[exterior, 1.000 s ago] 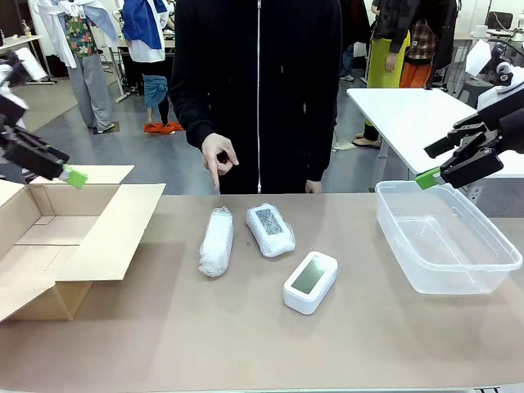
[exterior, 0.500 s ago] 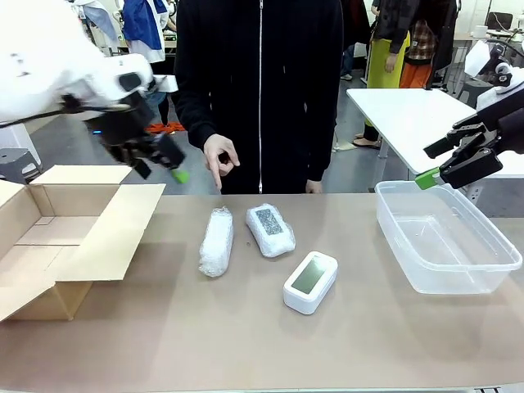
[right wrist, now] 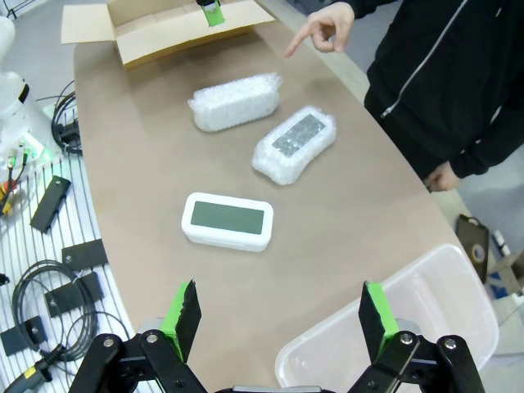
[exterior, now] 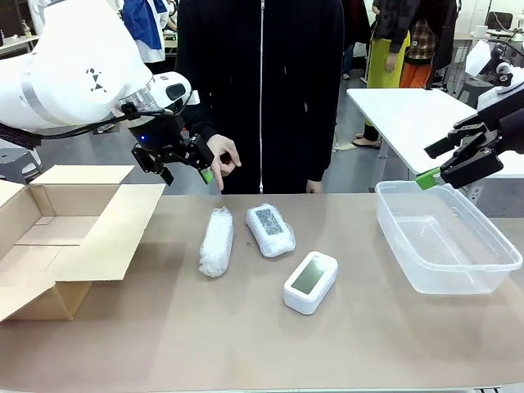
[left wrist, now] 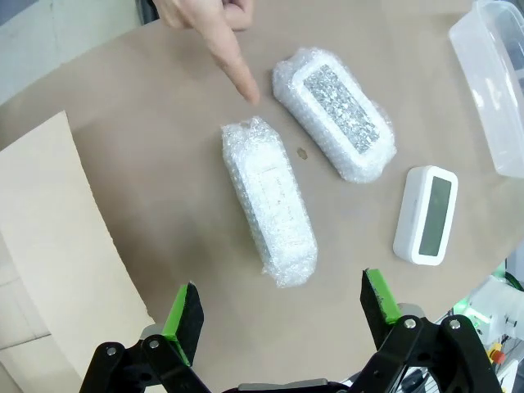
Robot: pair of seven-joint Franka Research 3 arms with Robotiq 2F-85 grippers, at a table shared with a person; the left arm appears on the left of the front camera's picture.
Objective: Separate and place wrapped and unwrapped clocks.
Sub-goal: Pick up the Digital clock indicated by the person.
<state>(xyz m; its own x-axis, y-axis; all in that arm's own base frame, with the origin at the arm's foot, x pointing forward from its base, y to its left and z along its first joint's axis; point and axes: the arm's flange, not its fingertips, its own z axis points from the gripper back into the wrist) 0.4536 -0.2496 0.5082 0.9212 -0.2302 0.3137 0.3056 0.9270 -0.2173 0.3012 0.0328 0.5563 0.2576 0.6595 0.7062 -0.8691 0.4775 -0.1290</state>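
Two bubble-wrapped clocks lie side by side mid-table: a long one point(exterior: 216, 241) point(left wrist: 270, 201) point(right wrist: 236, 101) and a shorter one point(exterior: 270, 229) point(left wrist: 336, 110) point(right wrist: 295, 143). The bare white clock point(exterior: 310, 282) point(left wrist: 426, 214) point(right wrist: 227, 221) sits nearer me, screen up. My left gripper point(exterior: 185, 170) point(left wrist: 282, 315) hangs open and empty above the table's far side, looking down on the long bundle. A person's hand point(exterior: 219, 157) point(left wrist: 233, 61) points a finger down at that bundle. My right gripper point(exterior: 430, 164) point(right wrist: 280, 315) is open and empty, high over the tub's far corner.
An open cardboard box point(exterior: 49, 237) point(right wrist: 176, 20) with spread flaps stands at the left. A clear plastic tub point(exterior: 446, 237) point(right wrist: 401, 327) stands at the right. The person in black stands at the far edge. Bare brown tabletop lies in front.
My left arm has swung from the far left, over the box, rightward to beside the person's pointing hand. The right arm, the clocks and the hand have stayed put.
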